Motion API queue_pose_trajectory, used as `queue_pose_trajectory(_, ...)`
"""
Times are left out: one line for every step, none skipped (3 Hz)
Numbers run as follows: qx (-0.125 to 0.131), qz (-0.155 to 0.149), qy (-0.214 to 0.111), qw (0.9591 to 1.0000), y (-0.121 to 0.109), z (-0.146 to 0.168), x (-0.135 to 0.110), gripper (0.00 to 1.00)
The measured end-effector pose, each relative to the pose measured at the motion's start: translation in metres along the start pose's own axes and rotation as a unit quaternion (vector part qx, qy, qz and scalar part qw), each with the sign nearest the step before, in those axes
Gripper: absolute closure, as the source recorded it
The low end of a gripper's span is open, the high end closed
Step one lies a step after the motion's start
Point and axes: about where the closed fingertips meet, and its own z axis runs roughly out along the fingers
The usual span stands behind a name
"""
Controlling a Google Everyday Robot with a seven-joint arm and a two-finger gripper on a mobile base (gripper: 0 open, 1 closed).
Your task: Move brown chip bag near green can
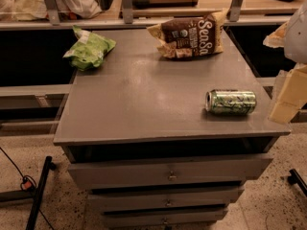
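Nearest are three gray drawers point(168, 172) with small metal knobs, and the lowest one is cut off at the bottom. Above them is the counter point(139, 104), a flat gray top with a dull shine. The can point(231, 102) lies on its side close to the front right corner, a green and white patterned cylinder with its silver end to the left. Just beside it, past the right edge, is the gripper point(289, 98). It looks pale and blocky and is partly out of view, so I cannot tell if it is open or closed. At the far left corner lies a crumpled green bag point(88, 49). The brown bag point(189, 36), wrinkled with tan edges and white letters, lies at the far edge right of the middle, well apart from the can.
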Motion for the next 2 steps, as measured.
queue_pose_trajectory(0.0,0.0,0.0,1.0,0.0,0.0,0.0,0.0)
queue_pose_trajectory(0.013,-0.01,-0.002,0.9999,-0.021,0.005,-0.003,0.0)
